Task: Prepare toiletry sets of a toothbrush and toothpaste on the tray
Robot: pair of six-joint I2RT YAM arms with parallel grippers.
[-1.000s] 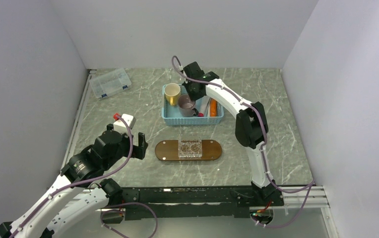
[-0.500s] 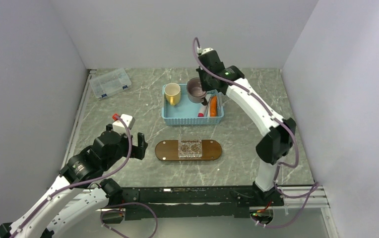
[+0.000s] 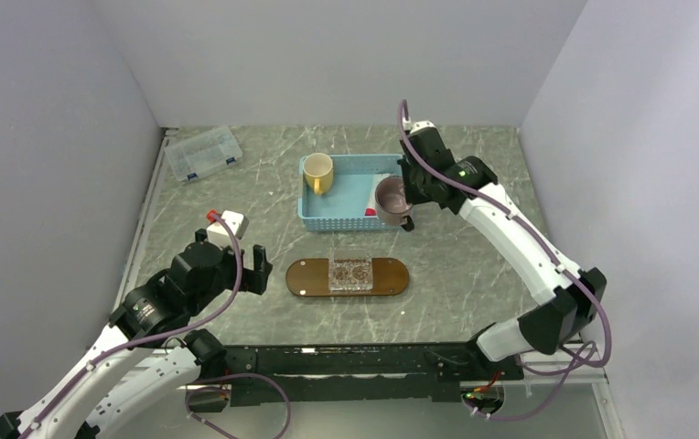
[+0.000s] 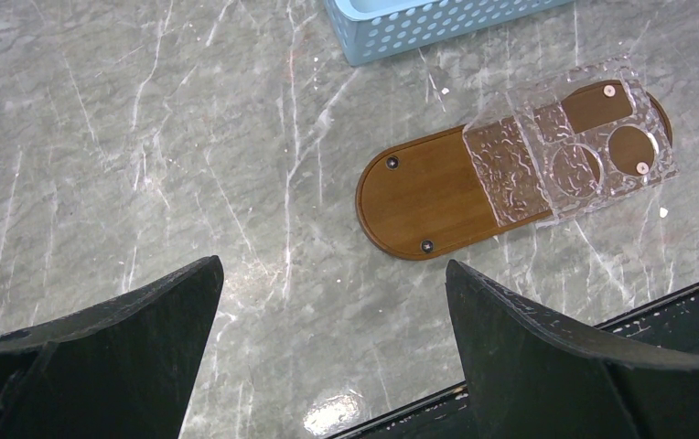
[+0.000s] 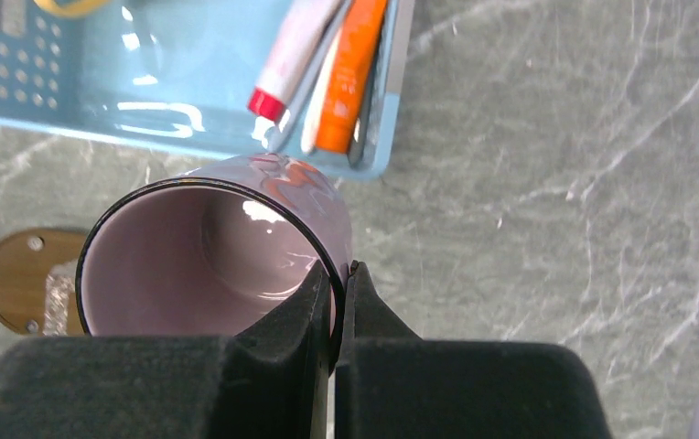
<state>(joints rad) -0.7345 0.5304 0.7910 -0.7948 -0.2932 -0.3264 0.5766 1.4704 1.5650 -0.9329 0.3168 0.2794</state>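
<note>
The dark brown tray (image 3: 305, 277) lies at the front middle with a small clear holder (image 3: 350, 273) on it; the left wrist view shows both the tray (image 4: 419, 197) and the holder (image 4: 570, 155). My right gripper (image 5: 337, 274) is shut on the rim of a mauve mug (image 5: 199, 274) and holds it in the air over the basket's front right corner (image 3: 389, 198). A thin white toothbrush (image 5: 312, 87) lies in the basket between a white red-capped tube (image 5: 286, 55) and an orange tube (image 5: 355, 73). My left gripper (image 4: 332, 274) is open and empty over bare table left of the tray.
The light-blue mesh basket (image 3: 327, 215) stands behind the tray and holds a yellow mug (image 3: 318, 172) at its left end. A clear plastic box (image 3: 204, 153) sits at the back left. Walls close in the table on three sides.
My right gripper has lifted the mauve mug out of the basket and carried it right and toward the front. The left arm has not moved.
</note>
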